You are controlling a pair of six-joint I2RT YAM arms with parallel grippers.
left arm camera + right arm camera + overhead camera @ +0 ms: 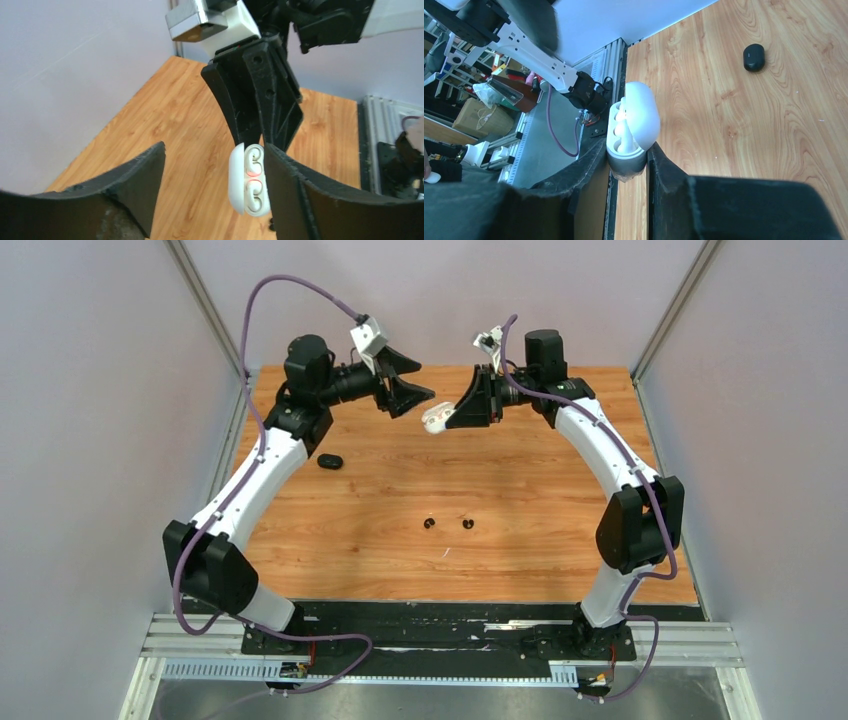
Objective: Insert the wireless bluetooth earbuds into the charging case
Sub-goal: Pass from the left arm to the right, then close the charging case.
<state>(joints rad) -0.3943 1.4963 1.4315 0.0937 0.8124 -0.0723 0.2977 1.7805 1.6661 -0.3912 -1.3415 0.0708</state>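
My right gripper (pixel 452 417) is shut on an open white charging case (pixel 434 418) and holds it above the back of the table. In the right wrist view the fingers (pixel 589 165) clamp the case's base (pixel 626 150). Two white earbuds (pixel 254 177) sit in the case (pixel 239 180), with red lights glowing. My left gripper (pixel 424 382) is open and empty, facing the case, which hangs between its fingers in the left wrist view (pixel 215 195). Two black earbuds (pixel 429 524) (pixel 468 524) lie on the table's middle. A closed black case (pixel 330 461) lies at the left.
The wooden table (pixel 520 500) is walled in by grey panels on the left, right and back. The black case also shows in the right wrist view (pixel 754 56). The arm bases stand on a black rail (pixel 440 625) at the near edge.
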